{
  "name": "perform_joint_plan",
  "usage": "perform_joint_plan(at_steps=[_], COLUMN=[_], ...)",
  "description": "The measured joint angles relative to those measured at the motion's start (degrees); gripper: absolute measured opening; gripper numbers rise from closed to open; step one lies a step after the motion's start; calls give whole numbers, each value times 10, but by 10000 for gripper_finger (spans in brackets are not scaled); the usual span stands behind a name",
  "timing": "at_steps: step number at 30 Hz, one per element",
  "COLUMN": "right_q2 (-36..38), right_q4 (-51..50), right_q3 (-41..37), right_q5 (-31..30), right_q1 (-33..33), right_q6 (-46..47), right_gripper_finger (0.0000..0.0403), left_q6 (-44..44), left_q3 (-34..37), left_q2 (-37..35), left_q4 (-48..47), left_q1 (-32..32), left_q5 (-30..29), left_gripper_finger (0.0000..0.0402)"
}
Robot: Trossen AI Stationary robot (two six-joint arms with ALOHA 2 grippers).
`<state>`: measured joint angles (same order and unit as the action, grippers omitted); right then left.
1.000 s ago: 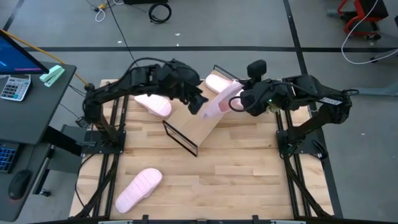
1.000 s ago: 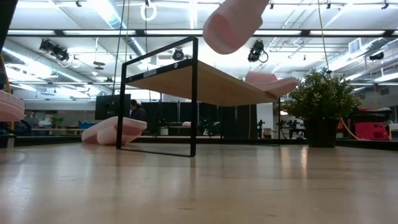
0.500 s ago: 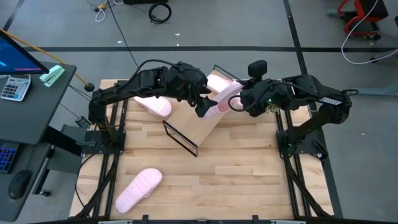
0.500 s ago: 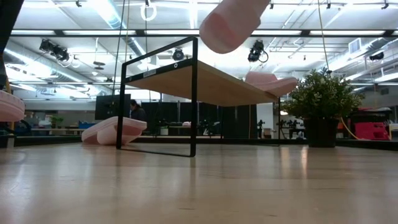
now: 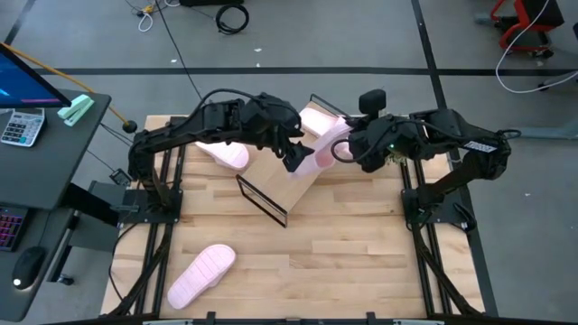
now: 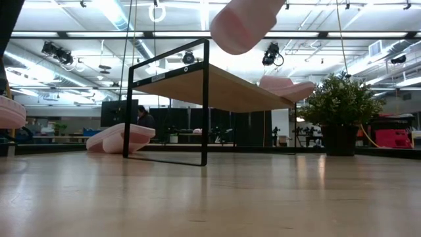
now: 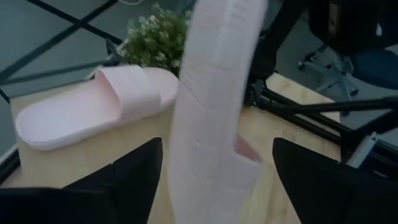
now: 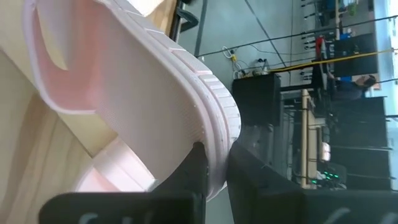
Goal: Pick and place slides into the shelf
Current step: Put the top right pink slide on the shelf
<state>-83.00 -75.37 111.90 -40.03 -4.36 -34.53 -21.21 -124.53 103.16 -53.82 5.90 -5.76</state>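
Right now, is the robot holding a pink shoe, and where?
Yes. The right tool pinches a pale pink foam slide by its sole edge; the open left tool only straddles it.

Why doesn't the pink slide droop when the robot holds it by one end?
Probably it is stiff foam: the held slide sticks straight out from the right tool without bending. Its thick sole looks light and hardly squashes, so it seems springy, not floppy.

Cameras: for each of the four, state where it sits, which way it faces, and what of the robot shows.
High: overhead, facing down on the table; both arms show.
Low: table height, facing level past the shelf; part of the left arm shows at the left edge.
Left wrist: facing forward; open left gripper straddles the lifted slide.
Right wrist: facing forward; right gripper shut on that slide.
Shared: all four show the lifted slide.
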Motion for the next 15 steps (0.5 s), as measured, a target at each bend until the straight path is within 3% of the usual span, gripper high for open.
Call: perform_joint_plan(at_steps=[15], right_q2=[0], right_q4=[1], right_q3=[0], right_q5=[0], right_q1=[0], right_q6=[5], right_gripper_finger=[38], left_q6=[19], left_q3=[0], left_q2=[45], left_q4=[51], left_q1=[0], left_q5=[-15], left_gripper_finger=[322])
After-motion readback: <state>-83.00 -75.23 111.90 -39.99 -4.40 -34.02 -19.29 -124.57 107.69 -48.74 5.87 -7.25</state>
